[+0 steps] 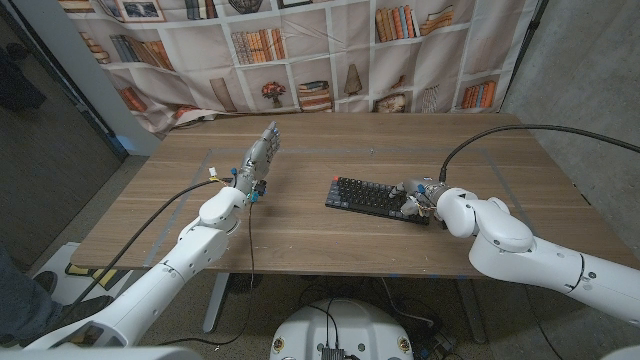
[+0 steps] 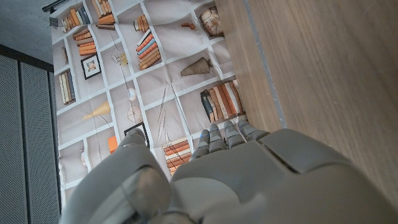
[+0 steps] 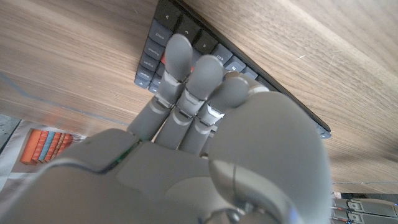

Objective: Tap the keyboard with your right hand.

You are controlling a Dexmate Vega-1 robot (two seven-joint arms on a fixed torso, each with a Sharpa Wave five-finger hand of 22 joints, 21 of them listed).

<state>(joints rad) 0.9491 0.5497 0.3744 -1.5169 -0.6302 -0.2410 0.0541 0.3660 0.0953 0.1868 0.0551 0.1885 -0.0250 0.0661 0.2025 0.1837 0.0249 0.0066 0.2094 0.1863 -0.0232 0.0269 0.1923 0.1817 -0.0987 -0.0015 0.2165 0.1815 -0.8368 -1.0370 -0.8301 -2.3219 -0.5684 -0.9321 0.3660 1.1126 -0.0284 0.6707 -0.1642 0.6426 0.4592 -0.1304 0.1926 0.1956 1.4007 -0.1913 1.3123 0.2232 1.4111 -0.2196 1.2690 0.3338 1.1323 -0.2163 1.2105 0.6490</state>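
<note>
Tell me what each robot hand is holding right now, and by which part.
Nothing is held. The right robot hand is over the right end of the keyboard, fingers curled above the keys, not gripping it. The left robot hand points forward with nothing in it.

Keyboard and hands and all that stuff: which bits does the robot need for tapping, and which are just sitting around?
Needed for the job:
- keyboard, black, on the wooden table
- right hand, over the keyboard's right end

Just there:
- left hand, raised, fingers pointing forward, holding nothing
- bookshelf-print curtain behind the table
</note>
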